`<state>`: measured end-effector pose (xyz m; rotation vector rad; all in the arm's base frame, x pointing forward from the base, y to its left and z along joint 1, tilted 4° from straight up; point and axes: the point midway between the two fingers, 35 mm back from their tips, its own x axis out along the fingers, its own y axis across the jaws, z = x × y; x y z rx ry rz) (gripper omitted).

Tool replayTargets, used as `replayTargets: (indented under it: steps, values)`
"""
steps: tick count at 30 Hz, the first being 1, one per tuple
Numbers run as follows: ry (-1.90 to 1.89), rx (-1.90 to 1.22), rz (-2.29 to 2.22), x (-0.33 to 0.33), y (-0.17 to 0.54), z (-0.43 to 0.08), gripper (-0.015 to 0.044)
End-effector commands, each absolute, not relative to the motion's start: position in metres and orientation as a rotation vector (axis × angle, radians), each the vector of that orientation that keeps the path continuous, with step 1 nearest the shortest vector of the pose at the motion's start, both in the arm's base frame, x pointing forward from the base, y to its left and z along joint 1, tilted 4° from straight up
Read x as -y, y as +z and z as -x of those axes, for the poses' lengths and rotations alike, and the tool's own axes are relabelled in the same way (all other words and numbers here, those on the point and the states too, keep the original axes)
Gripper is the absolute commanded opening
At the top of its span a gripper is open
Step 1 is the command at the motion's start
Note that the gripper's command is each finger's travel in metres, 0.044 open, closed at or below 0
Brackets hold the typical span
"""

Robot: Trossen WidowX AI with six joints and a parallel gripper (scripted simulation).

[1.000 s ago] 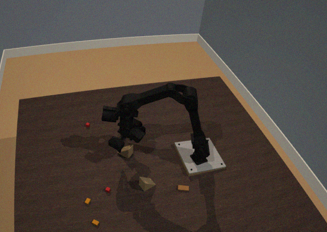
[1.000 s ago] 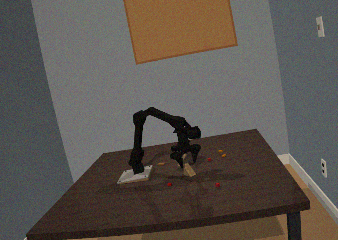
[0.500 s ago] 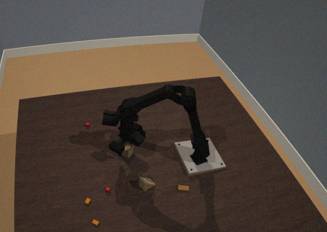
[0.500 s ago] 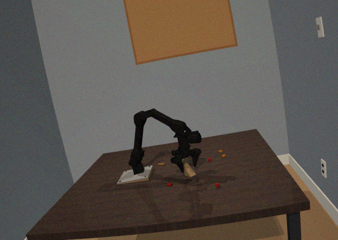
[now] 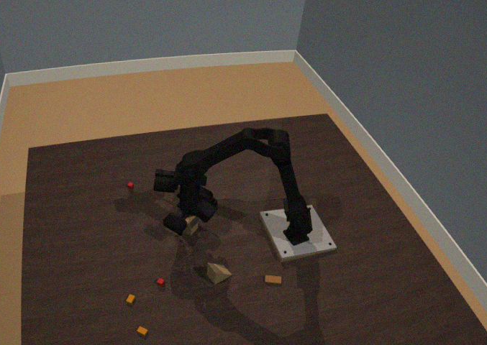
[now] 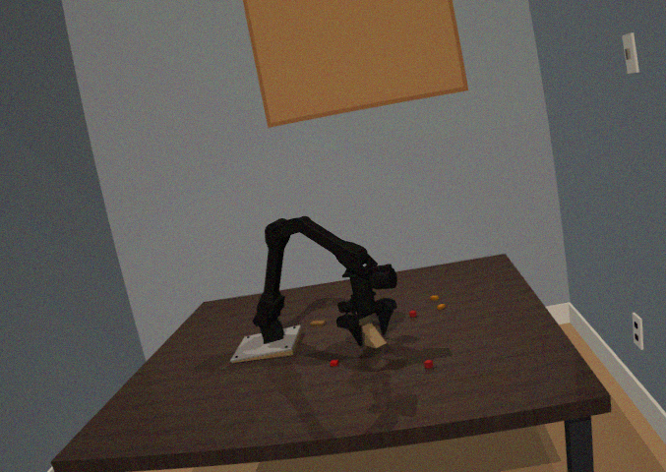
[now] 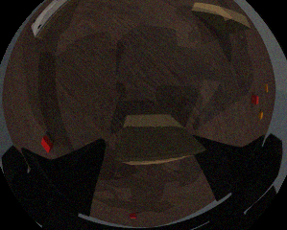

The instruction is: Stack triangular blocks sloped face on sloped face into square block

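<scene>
One tan triangular block (image 5: 191, 226) (image 6: 375, 338) (image 7: 155, 141) is between the spread fingers of my gripper (image 5: 194, 224) (image 6: 371, 337) (image 7: 149, 142). The gripper is open and points down, with its fingertips low on either side of this block. In the wrist view a dark broad face and a pale strip of the block show; whether a finger touches it I cannot tell. The other tan triangular block (image 5: 217, 273) (image 7: 222, 14) lies apart on the table, nearer the front in the top view. In the exterior view it is mostly or wholly hidden behind the gripper and first block.
Small red cubes (image 5: 130, 185) (image 6: 428, 364) (image 7: 47, 144) lie around the gripper; another red cube (image 5: 160, 282) (image 6: 412, 314) lies near two orange blocks (image 5: 130, 299) (image 6: 441, 306). A brownish-orange bar (image 5: 272, 279) (image 6: 318, 323) lies near the arm's white base plate (image 5: 274, 238) (image 6: 244, 353).
</scene>
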<state>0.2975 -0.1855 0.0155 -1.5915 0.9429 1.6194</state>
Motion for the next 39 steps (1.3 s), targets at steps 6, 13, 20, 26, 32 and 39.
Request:
replayTargets:
  steps: [6,13,20,26,32,39]
  values:
    - [1.634,-0.938,1.579,0.184,0.01,-0.295,0.023]
    - [1.634,-0.938,1.579,0.184,0.01,-0.295,0.0144]
    - [1.633,-0.939,1.58,0.184,0.013,-0.295,0.0]
    - [1.626,-0.941,1.585,0.184,0.039,-0.297,0.0]
    - [1.625,-0.942,1.585,0.184,0.043,-0.297,0.0]
    - [1.625,-0.942,1.585,0.184,0.043,-0.297,0.0]
